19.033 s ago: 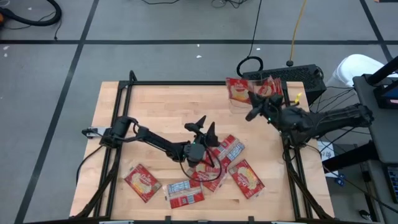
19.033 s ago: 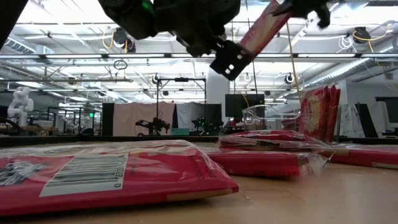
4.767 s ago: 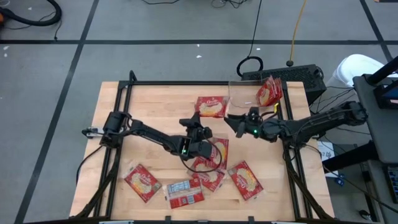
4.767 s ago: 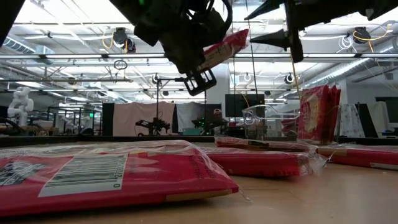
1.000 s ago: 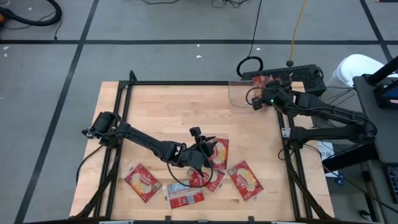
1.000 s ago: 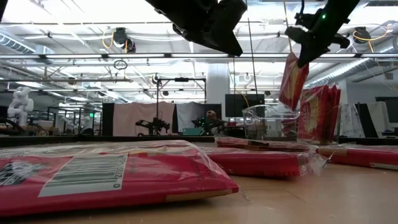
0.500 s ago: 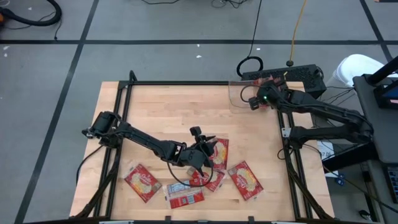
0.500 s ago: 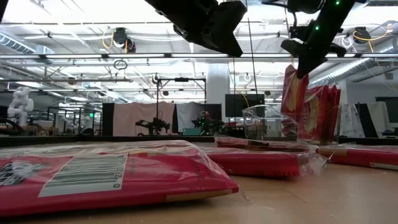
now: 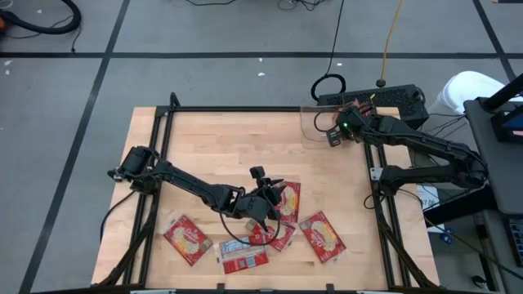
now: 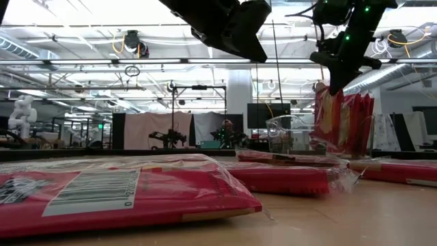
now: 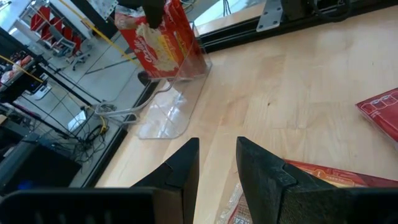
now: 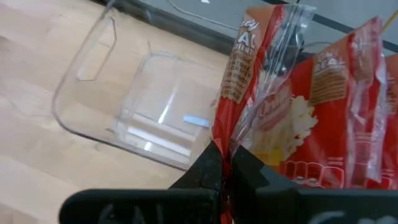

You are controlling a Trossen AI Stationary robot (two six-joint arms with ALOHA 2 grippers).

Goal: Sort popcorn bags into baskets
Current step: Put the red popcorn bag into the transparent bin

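My right gripper (image 9: 333, 135) is over the clear plastic bin (image 9: 315, 122) at the table's far right, shut on a red popcorn bag (image 10: 326, 119) that hangs into the bin. Other red bags (image 10: 355, 123) stand upright in the bin beside it. My left gripper (image 9: 274, 189) is open and empty above the pile of bags (image 9: 286, 202) near the table's front middle. In the left wrist view its fingers (image 11: 180, 171) stand apart, with a bag (image 11: 336, 177) lying under them. My right gripper pinches the bag's upper end seam (image 12: 225, 134) between its two fingers. The fingers come from above, pointing down. The bag hangs upright below them inside the bin, next to the standing bags (image 12: 348, 124). Whether its lower end rests on the bin floor I cannot tell.
Several red bags lie flat along the table's near side, at the left (image 9: 186, 238), the middle (image 9: 243, 253) and the right (image 9: 324, 235). The far left and middle of the wooden table (image 9: 212, 143) are bare. A black frame rail (image 9: 245, 109) runs along the far edge.
My right gripper has gone down and a little toward the table's right with the bag. The bag has sunk from above the bin's rim into the bin, beside the standing bags.
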